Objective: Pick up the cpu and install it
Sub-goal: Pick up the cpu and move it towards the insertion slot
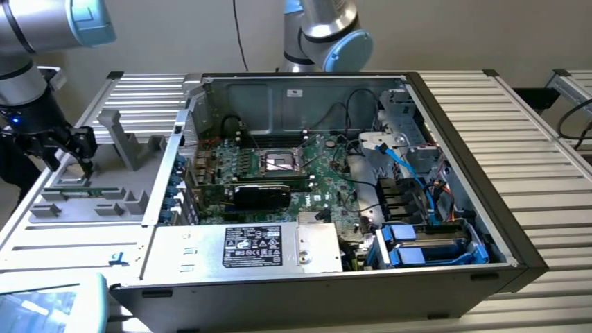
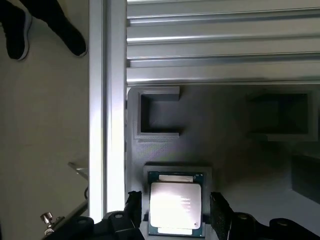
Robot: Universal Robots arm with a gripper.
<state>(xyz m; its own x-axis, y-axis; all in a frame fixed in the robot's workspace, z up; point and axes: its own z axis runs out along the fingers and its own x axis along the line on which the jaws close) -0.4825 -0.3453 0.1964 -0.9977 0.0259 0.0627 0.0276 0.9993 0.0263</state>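
Exterior view, arm: The Universal Robots arm (image 1: 28,76) stands at the exterior view's left, its wrist turned straight down over a grey fixture (image 1: 83,198) on the slatted aluminium worktop (image 1: 518,139).
Exterior view, gripper: The gripper (image 1: 83,166) hangs low, its tips close above the fixture's upper face.
Exterior view, computer case: An open computer case (image 1: 462,270) lies to the exterior view's right of the fixture. Its motherboard is exposed, with a black socket frame (image 1: 280,163) near the board's middle. A silver box with a label (image 1: 251,248) sits along the near edge.
Exterior view, second arm: Another arm (image 1: 324,35) rises behind the case, well apart from the fixture.
Wrist view, cpu: The cpu (image 2: 175,207) lies flat in a shallow recess of the grey fixture, shiny metal top upward, a thin greenish edge showing around it.
Wrist view, jaws: The jaws are spread, with one black finger (image 2: 134,210) on each side of the cpu. A narrow gap shows on both sides, so nothing is pinched.
Wrist view, surroundings: Beyond the worktop's edge, a person's dark shoes (image 2: 70,35) rest on the floor (image 2: 45,110).
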